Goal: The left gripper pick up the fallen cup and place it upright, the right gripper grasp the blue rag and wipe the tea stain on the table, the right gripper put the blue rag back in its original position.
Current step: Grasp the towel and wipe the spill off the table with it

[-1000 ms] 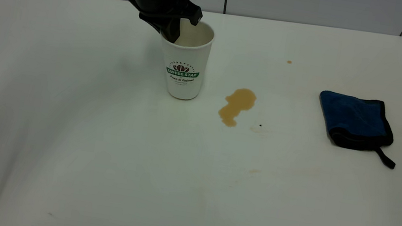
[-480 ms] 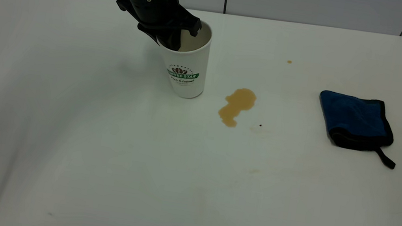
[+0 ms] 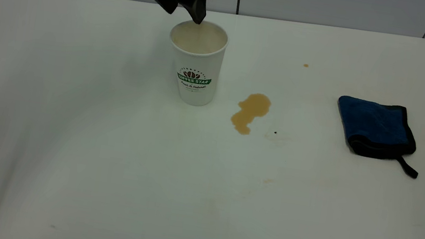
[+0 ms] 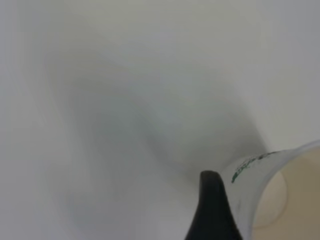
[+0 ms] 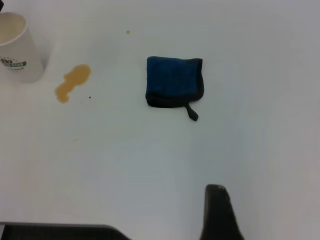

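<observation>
Hovering open and empty just above the upright cup (image 3: 196, 63), the left gripper (image 3: 183, 10) holds nothing; right gripper is open and empty.

Exterior camera: elevated, front-facing, whole table (image 3: 101, 187). Left wrist: close, downward. Right wrist: high, downward; both share cup (image 3: 196, 64).

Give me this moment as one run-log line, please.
cup: upright, released | left gripper: open above the rim | tea stain: unwiped | blue rag: untouched | right gripper: away
</observation>
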Robot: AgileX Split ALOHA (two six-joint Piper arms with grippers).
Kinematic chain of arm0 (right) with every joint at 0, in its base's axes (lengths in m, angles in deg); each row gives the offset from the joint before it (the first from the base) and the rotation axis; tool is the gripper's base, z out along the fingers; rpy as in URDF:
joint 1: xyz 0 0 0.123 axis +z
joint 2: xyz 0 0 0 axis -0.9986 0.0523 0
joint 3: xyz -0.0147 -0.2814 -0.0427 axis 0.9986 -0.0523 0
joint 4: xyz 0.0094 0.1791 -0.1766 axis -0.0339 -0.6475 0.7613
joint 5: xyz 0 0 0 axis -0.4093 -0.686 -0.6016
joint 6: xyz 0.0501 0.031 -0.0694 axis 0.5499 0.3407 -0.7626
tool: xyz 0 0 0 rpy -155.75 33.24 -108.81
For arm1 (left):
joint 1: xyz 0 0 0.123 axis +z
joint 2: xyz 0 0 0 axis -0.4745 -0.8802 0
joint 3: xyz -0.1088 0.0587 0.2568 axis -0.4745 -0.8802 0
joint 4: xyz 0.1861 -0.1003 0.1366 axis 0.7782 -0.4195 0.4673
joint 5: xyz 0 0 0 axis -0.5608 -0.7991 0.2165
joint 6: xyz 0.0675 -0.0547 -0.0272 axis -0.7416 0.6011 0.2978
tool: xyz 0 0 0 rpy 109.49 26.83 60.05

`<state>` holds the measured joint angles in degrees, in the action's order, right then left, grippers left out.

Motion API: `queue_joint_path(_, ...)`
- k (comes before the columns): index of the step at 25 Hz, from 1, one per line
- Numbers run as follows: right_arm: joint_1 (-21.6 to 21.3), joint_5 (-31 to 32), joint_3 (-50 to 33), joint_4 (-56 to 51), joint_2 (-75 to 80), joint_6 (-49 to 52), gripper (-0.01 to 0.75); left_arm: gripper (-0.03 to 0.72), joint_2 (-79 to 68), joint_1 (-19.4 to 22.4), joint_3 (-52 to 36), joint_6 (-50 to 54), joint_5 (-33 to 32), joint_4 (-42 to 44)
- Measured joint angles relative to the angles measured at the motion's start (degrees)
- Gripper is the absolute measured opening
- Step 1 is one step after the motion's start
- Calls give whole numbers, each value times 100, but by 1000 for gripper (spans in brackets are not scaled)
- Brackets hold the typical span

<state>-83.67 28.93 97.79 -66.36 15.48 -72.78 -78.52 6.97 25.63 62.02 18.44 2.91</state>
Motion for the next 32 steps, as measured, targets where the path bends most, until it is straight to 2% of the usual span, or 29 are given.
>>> queue_joint_path(6,0,0,0,0,0,0,533,574,1075,0,0,-10,-848,10)
queue_joint_path(19,0,0,0,0,0,0,533,574,3871,0,0,709,-3889,375)
queue_joint_path(25,0,0,0,0,0,0,533,573,4433,-42,-276,1108,-3901,438)
queue_joint_path(28,0,0,0,0,0,0,533,572,4913,-198,-966,1161,-3901,462)
queue_joint_path(32,0,0,0,0,0,0,533,572,5704,-401,-2353,1161,-3901,571)
